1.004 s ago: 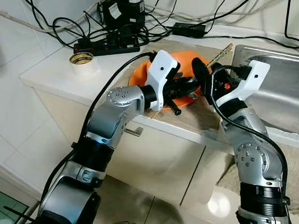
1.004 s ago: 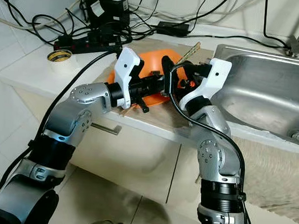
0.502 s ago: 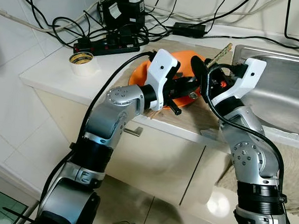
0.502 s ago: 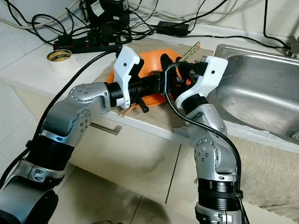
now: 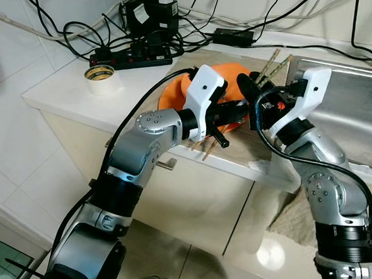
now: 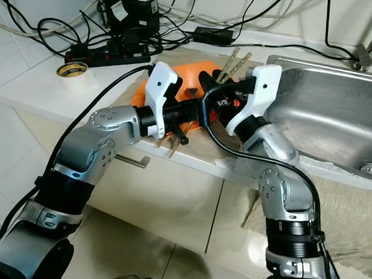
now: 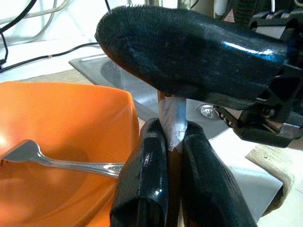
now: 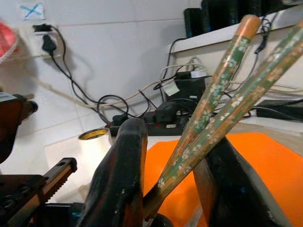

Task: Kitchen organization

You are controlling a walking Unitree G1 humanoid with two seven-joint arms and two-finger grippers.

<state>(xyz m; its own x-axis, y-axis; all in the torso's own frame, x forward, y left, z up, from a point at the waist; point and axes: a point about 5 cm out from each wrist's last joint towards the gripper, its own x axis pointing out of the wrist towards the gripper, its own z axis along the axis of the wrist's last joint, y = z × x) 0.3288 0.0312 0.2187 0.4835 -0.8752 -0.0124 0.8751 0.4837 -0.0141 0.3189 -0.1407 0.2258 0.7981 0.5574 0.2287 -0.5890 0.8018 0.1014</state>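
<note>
An orange bowl (image 5: 176, 91) sits on the counter beside the sink, with a metal fork (image 7: 57, 161) lying inside it. A pair of green-patterned chopsticks (image 5: 271, 61) slants over the bowl's right side. Their tops point up toward the wall and their lower ends (image 5: 204, 150) poke out past the counter's front edge. My left gripper (image 5: 230, 115) reaches in from the left and is shut on the chopsticks' taped lower part (image 7: 173, 118). My right gripper (image 5: 255, 98) meets it from the right, its fingers (image 8: 128, 161) closed around the upper part of the chopsticks (image 8: 222, 94).
A steel sink (image 5: 358, 106) lies right of the bowl, with a beige cloth (image 5: 359, 207) hanging over the counter front. A power strip (image 5: 131, 57) with tangled cables and a tape roll (image 5: 99, 77) are at the back left. A drawer handle (image 5: 165, 165) juts out below.
The chopsticks have slid down and toward me, so their lower ends now stick out under the left gripper. The right elbow has swung outward to the right.
</note>
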